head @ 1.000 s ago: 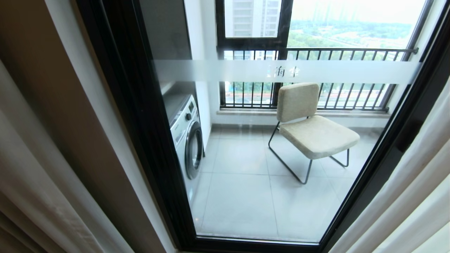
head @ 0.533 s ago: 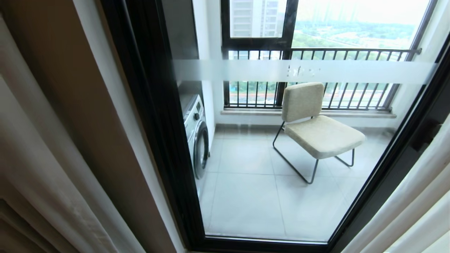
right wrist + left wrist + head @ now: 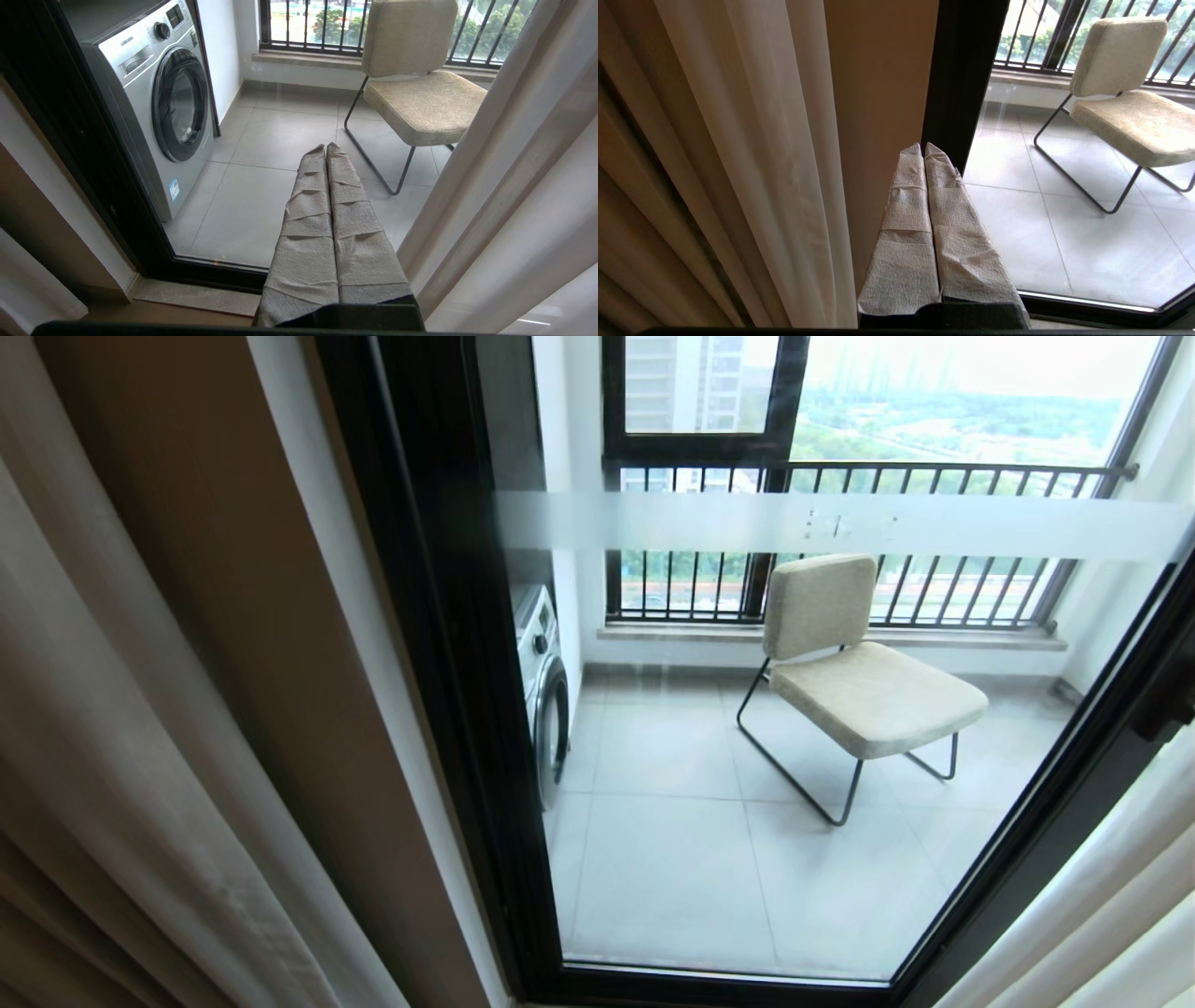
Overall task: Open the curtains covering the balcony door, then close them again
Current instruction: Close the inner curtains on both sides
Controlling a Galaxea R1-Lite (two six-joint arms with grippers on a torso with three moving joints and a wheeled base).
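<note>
The curtains hang pulled aside at both edges of the head view, one part on the left [image 3: 112, 756] and one on the right [image 3: 1102, 915]. Between them the balcony door [image 3: 439, 663] shows its black frame and a frosted band [image 3: 840, 523] across the bare glass. My left gripper [image 3: 923, 145] is shut and empty, beside the left sheer curtain [image 3: 752, 140] without touching it. The right gripper [image 3: 325, 147] is shut and empty too, pointing at the glass with the right curtain [image 3: 514, 186] beside it. Neither gripper shows in the head view.
Behind the glass stand a washing machine [image 3: 546, 691] on the left and a beige chair [image 3: 859, 672] on grey tiles. A black-railed window [image 3: 887, 476] lies beyond. A tan wall strip [image 3: 233, 616] separates the left curtain from the door frame.
The whole head view has slid to the right, so the camera has moved; more of the left curtain and wall shows. The curtains and door keep their places.
</note>
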